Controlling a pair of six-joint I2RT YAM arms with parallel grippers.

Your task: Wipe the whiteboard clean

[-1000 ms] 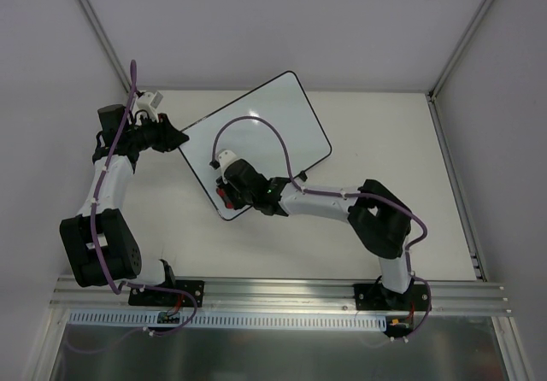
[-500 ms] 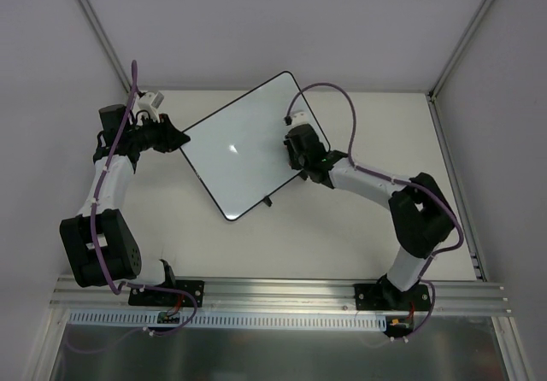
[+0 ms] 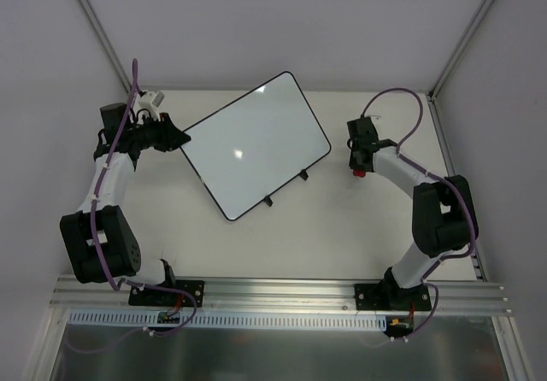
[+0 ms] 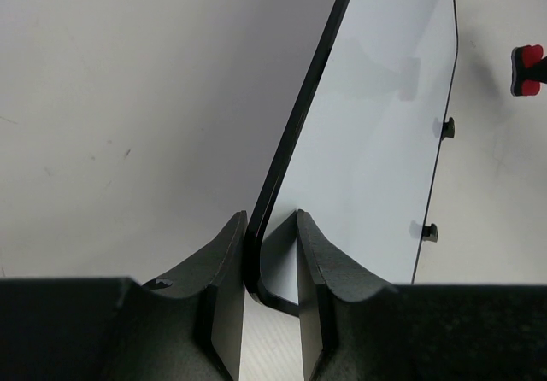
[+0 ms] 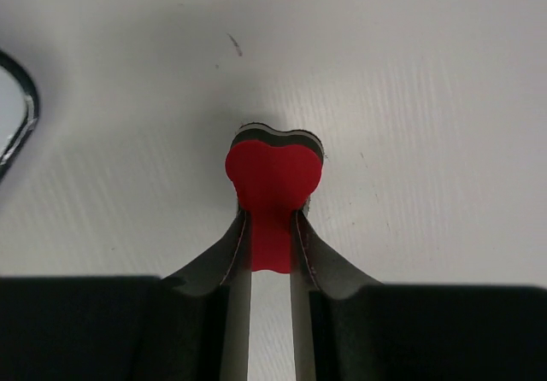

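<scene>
The whiteboard (image 3: 256, 146) lies turned at an angle on the white worktop (image 3: 342, 236), in its far half and left of the middle, with one corner close to the far edge and the opposite corner pointing toward the near edge. Its surface looks blank, showing only a small bright glint, and two small black clips (image 3: 285, 188) stick out from the long edge that faces near and right. The left gripper (image 3: 177, 138) is clenched on the board's left corner; in the left wrist view the two fingers (image 4: 224, 266) press on either side of the thin black rim. The right gripper (image 3: 360, 169) is over bare worktop toward the right edge, apart from the board, and pinches a small red eraser (image 5: 273, 174) so tightly that the block bulges out past the fingertips, with a dark layer on its underside. Whether the eraser touches the worktop cannot be told.
</scene>
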